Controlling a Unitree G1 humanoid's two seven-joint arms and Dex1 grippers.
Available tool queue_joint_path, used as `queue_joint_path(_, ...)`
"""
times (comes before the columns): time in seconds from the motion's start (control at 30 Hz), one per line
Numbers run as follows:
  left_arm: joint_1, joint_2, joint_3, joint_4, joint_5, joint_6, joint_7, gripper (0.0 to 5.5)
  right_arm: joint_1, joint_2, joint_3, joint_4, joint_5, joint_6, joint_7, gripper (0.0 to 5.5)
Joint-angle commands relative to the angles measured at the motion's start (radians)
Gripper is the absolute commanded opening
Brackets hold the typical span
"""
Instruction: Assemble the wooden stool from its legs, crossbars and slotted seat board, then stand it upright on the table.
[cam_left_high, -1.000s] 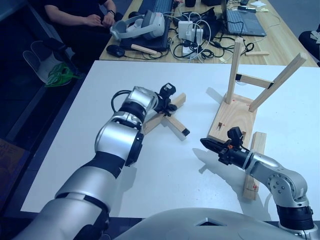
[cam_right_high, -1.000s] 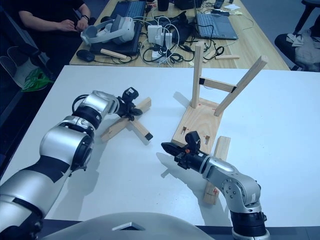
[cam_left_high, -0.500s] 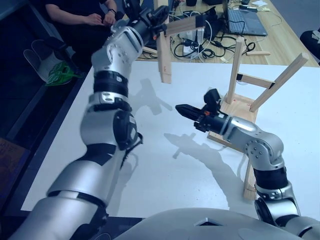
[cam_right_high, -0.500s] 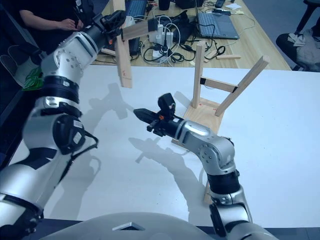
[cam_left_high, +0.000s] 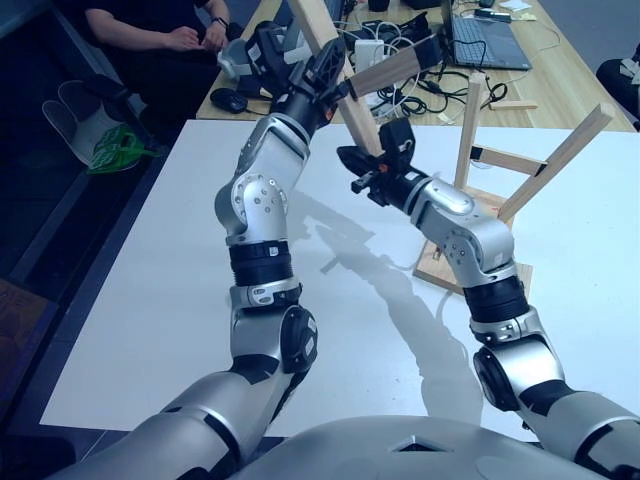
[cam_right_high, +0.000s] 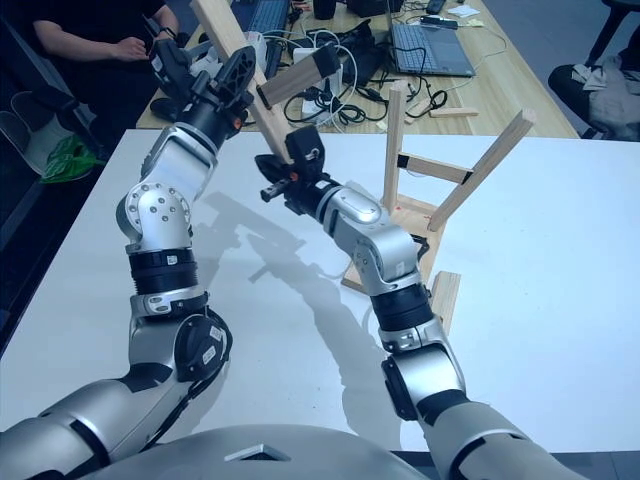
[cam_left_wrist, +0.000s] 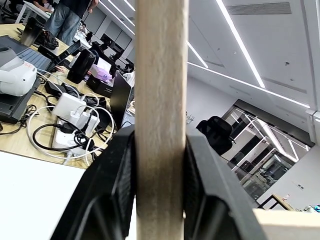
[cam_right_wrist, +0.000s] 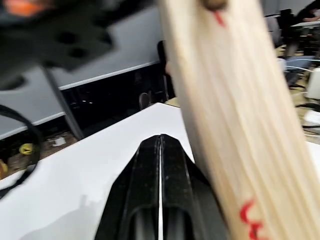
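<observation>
Left gripper (cam_left_high: 325, 72) clamps a pale wooden leg-and-crossbar pair (cam_left_high: 360, 108) aloft; right gripper (cam_left_high: 347, 155), pinched closed and empty, sits beside it. The tabled slotted seat board (cam_left_high: 488, 208) carries two legs; roughly halfway.

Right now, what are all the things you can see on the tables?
Joined leg and crossbar: one pair, pale wood, held in the air over the table's far edge.
Seat board: one, pale wood, flat on the table's right side.
Standing legs: two, pale wood, rising from the seat board.
Fitted crossbar: one, pale wood, between the standing legs.
Loose piece: one, pale wood, lying beside the seat board.
Table: one, white.
Desk: one, wooden, behind the table.
Laptops: two, dark, on the desk.
Mouse: one, black, on the desk.
Bag: one, green, left of the table.
Left gripper: black, clamped on the joined pair.
Right gripper: black, shut, beside the held leg.
</observation>
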Motion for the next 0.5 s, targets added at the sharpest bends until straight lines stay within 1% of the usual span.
queue_joint_path(0.03,0.064,-0.003,-0.03,-0.105,-0.048,0.069,0.035,1.03,-0.041,-0.038,-0.077,0.067,-0.021,-0.033,-0.01,0.0)
queue_joint_path(0.1,0.101,0.002,-0.043,-0.146,-0.066,0.097,0.047,1.03,-0.053,-0.05,-0.099,0.094,-0.024,-0.038,-0.002,0.0)
queue_joint_path(0.17,0.12,0.006,-0.05,-0.166,-0.069,0.096,0.062,1.03,-0.043,-0.074,-0.094,0.085,-0.021,-0.015,0.033,0.0)
queue_joint_path(0.27,0.12,-0.01,-0.045,-0.158,-0.043,0.022,0.093,1.03,0.067,-0.196,-0.013,-0.063,-0.004,0.109,0.174,0.0)
queue_joint_path(0.3,0.116,-0.023,-0.041,-0.154,-0.038,-0.01,0.109,1.03,0.127,-0.276,0.014,-0.126,-0.006,0.146,0.232,0.0)
queue_joint_path(0.37,0.11,-0.052,-0.032,-0.15,-0.033,-0.071,0.143,1.03,0.249,-0.447,0.028,-0.224,-0.014,0.189,0.338,0.0)
queue_joint_path(0.4,0.108,-0.061,-0.03,-0.146,-0.031,-0.094,0.154,1.03,0.292,-0.506,0.024,-0.255,-0.018,0.202,0.371,0.0)
queue_joint_path(0.5,0.109,-0.064,-0.03,-0.14,-0.039,-0.14,0.178,1.03,0.42,-0.68,-0.037,-0.317,-0.042,0.213,0.421,0.0)
